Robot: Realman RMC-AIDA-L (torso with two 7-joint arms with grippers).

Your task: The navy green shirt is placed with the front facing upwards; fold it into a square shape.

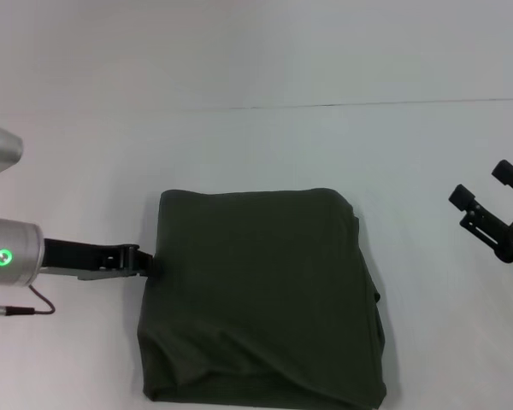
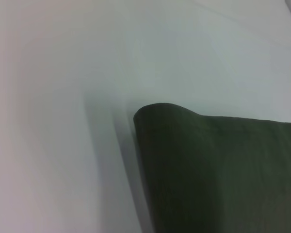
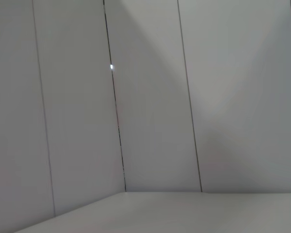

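White tabletop (image 1: pixel 256 145) in the head view carries the navy green shirt (image 1: pixel 261 295) folded into a near square, the left gripper (image 1: pixel 145 261) touching its left edge, probably tidying; I cannot tell its opening, while the right gripper (image 1: pixel 483 207) hovers wide apart, well clear. Left wrist view shows only a rounded fold of the shirt; right wrist view shows bare wall panels (image 3: pixel 150 97), and no containers appear.

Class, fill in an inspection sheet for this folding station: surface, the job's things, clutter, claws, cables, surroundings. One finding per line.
Surface: white table, bare around the shirt.
Job's things: shirt folded into a rough square, plain side up, no lettering showing; near edge rumpled.
Clutter: nothing seen.
Claws: left claw at the shirt's left edge, touching it; right claw open, off to the right, clear of the shirt.
Cables: thin black cable looping under the left wrist.
Surroundings: pale panelled wall with dark vertical seams.
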